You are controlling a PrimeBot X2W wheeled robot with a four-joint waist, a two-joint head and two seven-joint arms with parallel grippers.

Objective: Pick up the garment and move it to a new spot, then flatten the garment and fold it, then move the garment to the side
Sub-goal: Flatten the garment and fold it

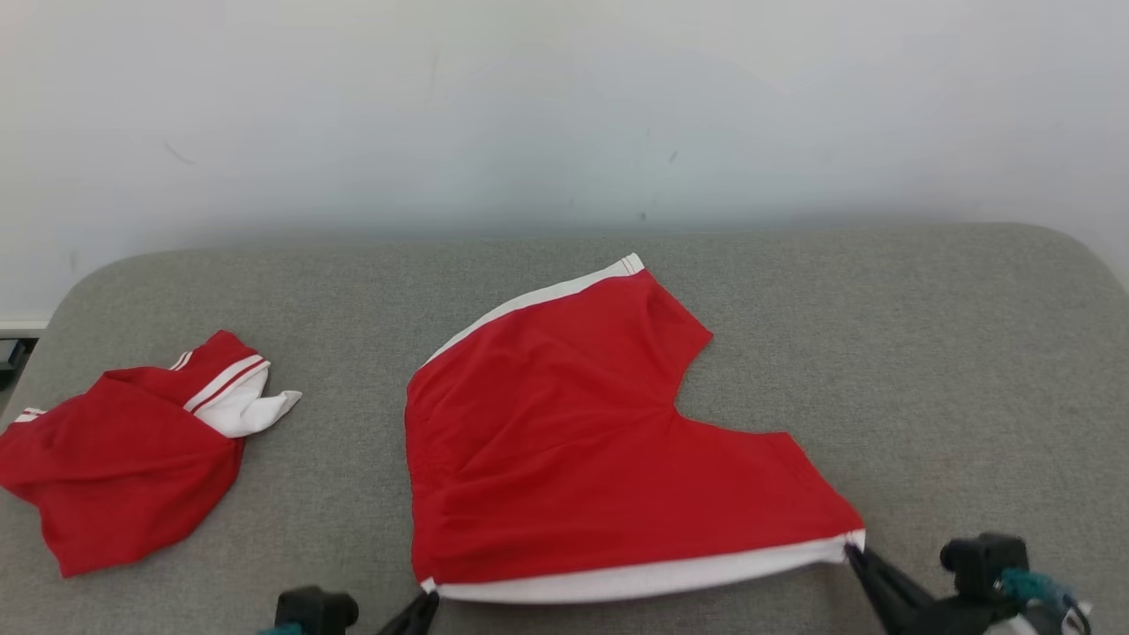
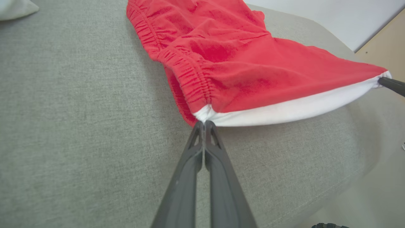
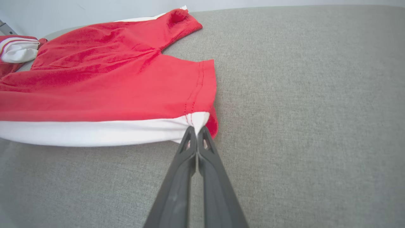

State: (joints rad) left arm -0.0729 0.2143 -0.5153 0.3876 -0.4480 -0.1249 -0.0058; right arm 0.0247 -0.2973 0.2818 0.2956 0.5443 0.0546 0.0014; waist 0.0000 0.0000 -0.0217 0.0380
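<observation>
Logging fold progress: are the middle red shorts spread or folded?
Spread: both legs of the red shorts lie apart, the white near edge stretched between the shut left end effector and right end effector.

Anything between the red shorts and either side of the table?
Left: a crumpled red garment lies there, apart from the shorts. Right: nothing visible on the table. The left gripper and right gripper pinch the shorts' near corners.

The left hand [image 2: 204, 124] and right hand [image 3: 196, 129] pinch closed
</observation>
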